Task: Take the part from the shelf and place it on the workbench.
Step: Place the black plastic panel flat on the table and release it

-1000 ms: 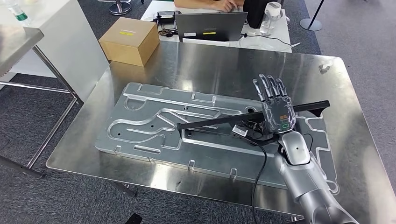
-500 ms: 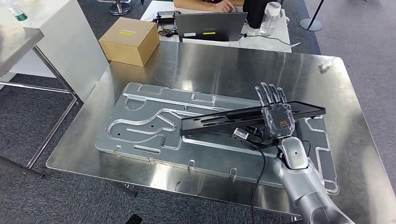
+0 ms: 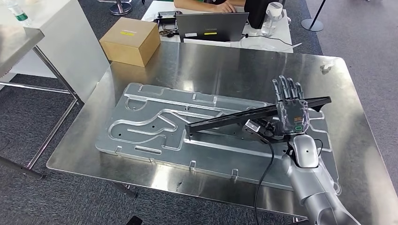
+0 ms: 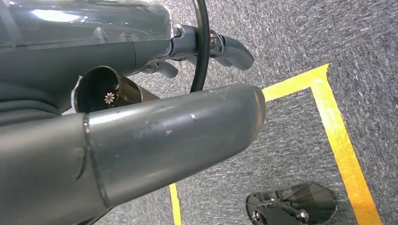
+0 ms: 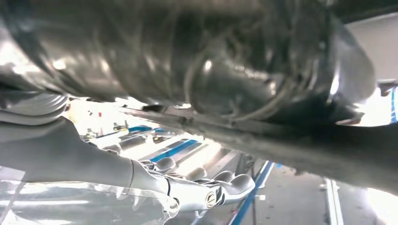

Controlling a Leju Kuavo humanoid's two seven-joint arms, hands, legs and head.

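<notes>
The part (image 3: 225, 120) is a long black bar lying slantwise over the machined aluminium plate (image 3: 141, 122) on the steel workbench (image 3: 225, 70). Its left end is down by the plate's middle and its right end sticks out past my right hand (image 3: 291, 112). That hand holds the bar near its right third, back toward the head view, fingers stretched straight away from me; the thumb is hidden. In the right wrist view the dark part (image 5: 211, 70) looms close over the fingers (image 5: 220, 187). My left hand (image 4: 187, 117) hangs over grey carpet with nothing in it.
A cardboard box (image 3: 130, 40) stands at the bench's far left corner. Behind the bench, a laptop (image 3: 211, 26) and a cup (image 3: 272, 11) sit on a white table where a person (image 3: 206, 3) works. A white shelf unit (image 3: 56, 42) stands at the left.
My right hand has shifted to the right and a little farther away, taking the bar along. The bar rolled flat-face-up half a second ago and is back on edge.
</notes>
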